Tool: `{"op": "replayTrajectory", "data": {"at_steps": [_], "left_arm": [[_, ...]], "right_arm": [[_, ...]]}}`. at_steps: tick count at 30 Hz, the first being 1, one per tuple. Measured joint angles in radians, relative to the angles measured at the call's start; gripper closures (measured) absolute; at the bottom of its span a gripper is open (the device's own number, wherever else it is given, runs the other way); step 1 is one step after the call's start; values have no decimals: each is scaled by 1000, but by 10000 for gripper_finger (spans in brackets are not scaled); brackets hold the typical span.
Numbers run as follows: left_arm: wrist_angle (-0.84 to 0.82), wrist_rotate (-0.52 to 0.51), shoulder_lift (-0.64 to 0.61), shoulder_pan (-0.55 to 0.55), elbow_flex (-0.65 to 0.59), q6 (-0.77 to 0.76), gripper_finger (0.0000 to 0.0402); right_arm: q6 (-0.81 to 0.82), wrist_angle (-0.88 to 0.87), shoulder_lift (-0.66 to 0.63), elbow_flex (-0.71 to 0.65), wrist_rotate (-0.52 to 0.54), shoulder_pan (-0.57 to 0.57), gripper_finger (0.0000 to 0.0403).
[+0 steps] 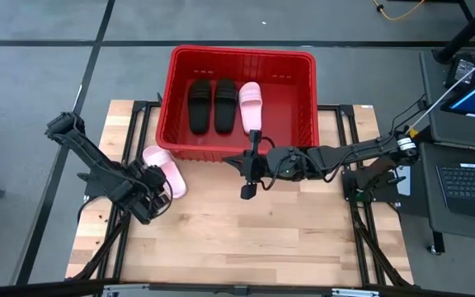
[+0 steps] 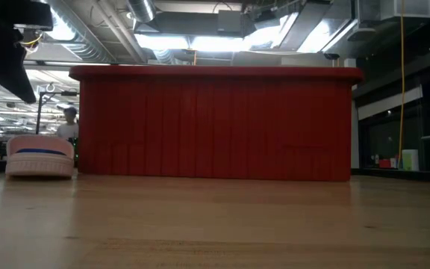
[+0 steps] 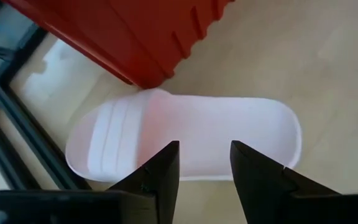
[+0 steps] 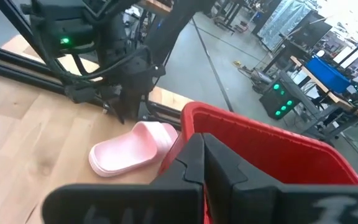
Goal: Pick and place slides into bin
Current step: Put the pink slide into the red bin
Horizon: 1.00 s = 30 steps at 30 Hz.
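Hovering open, left claw (image 3: 204, 171) over pink slide (image 3: 185, 140) beside bin (image 1: 242, 58); right claw (image 4: 202, 155) closed.

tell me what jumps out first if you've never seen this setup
The bright red bin at the table's far edge dominates, already holding two black slides and one pale pink slide. The last pink slide lies on the wooden table outside the bin's left front corner, with the left gripper open right over it. The right gripper sits shut mid-table.
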Motion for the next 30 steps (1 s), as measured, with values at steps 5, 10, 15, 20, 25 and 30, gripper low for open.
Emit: {"op": "replayTrajectory", "data": {"at_steps": [5,10,15,20,25,30], "left_arm": [[-16,-31,90,6,0,1,263],[-34,-6,189,46,0,-52,262],[-36,-5,263,98,0,-75,262],[-40,5,284,146,0,-88,263],[-58,2,284,185,-3,-95,263],[-44,56,284,231,-40,-96,268]], "right_arm": [[16,-20,0,0,-1,-10,398],[16,-29,0,0,-2,-23,398],[20,-41,9,0,-45,-38,398],[69,-29,16,-33,-141,-64,398],[104,-11,18,-77,-142,-93,398],[107,-13,18,-83,-154,-101,398]]}}
